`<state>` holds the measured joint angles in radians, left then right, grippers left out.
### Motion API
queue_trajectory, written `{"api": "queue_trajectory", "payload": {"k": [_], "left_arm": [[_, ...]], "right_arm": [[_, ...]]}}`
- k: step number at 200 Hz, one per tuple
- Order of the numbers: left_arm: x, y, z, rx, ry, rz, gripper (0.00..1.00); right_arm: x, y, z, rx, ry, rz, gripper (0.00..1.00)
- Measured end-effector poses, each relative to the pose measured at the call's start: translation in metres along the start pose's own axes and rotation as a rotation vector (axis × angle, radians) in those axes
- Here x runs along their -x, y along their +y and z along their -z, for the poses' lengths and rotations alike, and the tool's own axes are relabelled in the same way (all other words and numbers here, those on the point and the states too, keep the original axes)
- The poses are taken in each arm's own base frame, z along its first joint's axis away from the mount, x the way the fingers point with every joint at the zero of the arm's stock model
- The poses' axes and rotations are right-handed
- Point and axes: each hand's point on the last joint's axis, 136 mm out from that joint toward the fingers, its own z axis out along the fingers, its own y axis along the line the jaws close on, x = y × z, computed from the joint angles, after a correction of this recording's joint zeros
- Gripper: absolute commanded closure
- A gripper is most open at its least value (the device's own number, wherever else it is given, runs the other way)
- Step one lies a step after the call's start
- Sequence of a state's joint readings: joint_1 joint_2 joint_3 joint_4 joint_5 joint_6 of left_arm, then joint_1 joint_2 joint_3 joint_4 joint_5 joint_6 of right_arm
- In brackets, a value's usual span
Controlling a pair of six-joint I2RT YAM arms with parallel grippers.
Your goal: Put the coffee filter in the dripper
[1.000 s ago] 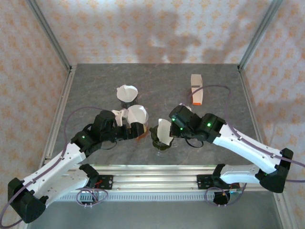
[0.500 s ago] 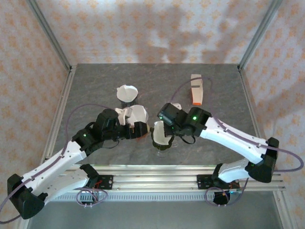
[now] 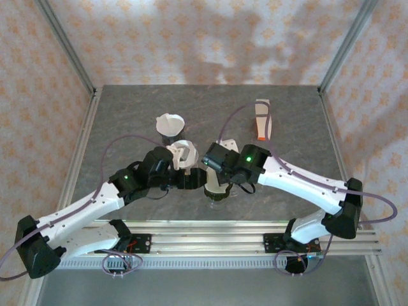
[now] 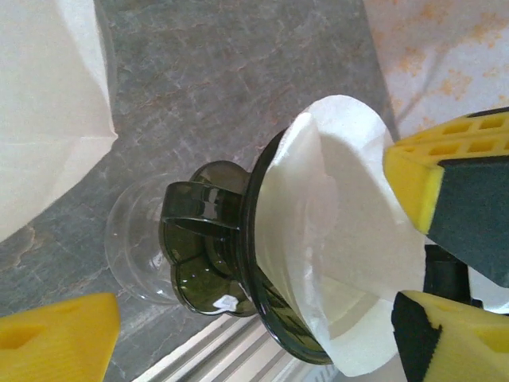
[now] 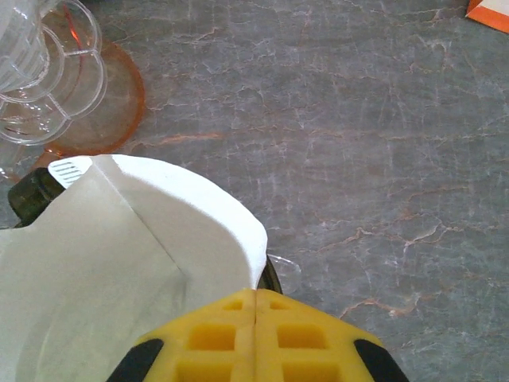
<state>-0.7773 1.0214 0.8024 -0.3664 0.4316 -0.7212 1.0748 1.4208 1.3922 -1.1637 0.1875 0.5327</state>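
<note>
White creased paper cone, the coffee filter (image 4: pixel 342 231) sits in the glossy dark-green dripper (image 4: pixel 208 239) ahead of the right claw (image 5: pixel 254 301) pinching its rim, while the left wrist view shows the left claw (image 4: pixel 242 317) open around both.

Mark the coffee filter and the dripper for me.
coffee filter (image 4: pixel 334 215): left wrist view, on its white paper wall.
dripper (image 4: pixel 199 239): left wrist view, on its dark green base.
</note>
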Motion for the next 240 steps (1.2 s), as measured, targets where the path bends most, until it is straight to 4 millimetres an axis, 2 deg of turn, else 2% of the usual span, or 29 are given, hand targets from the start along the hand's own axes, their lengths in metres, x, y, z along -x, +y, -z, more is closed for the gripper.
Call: {"api": "queue_trajectory", "payload": {"k": [51,92,122,157,182,221,240], "left_arm": [[-0.007,0.009,-0.009,0.045,0.030,-0.013,0.25],[-0.009,0.012,-0.011,0.058,0.039,-0.009,0.28],[-0.009,0.012,-0.011,0.059,0.039,-0.009,0.29],[-0.009,0.012,-0.011,0.059,0.039,-0.009,0.30],[-0.009,0.012,-0.011,0.059,0.039,-0.009,0.30],[-0.009,0.012,-0.011,0.060,0.039,-0.009,0.30],[-0.009,0.013,-0.011,0.060,0.039,-0.008,0.30]], "right_arm": [[-0.002,0.003,-0.003,-0.008,0.006,0.017,1.00],[-0.002,0.003,-0.003,-0.008,0.006,0.016,1.00],[-0.001,0.003,-0.001,-0.003,0.001,0.009,0.80],[0.002,-0.001,0.010,0.024,-0.032,-0.023,0.72],[0.003,-0.003,0.016,0.037,-0.044,-0.035,0.76],[-0.002,-0.003,0.012,0.039,-0.026,-0.040,0.77],[-0.006,-0.002,0.010,0.046,-0.010,-0.042,0.87]]}}
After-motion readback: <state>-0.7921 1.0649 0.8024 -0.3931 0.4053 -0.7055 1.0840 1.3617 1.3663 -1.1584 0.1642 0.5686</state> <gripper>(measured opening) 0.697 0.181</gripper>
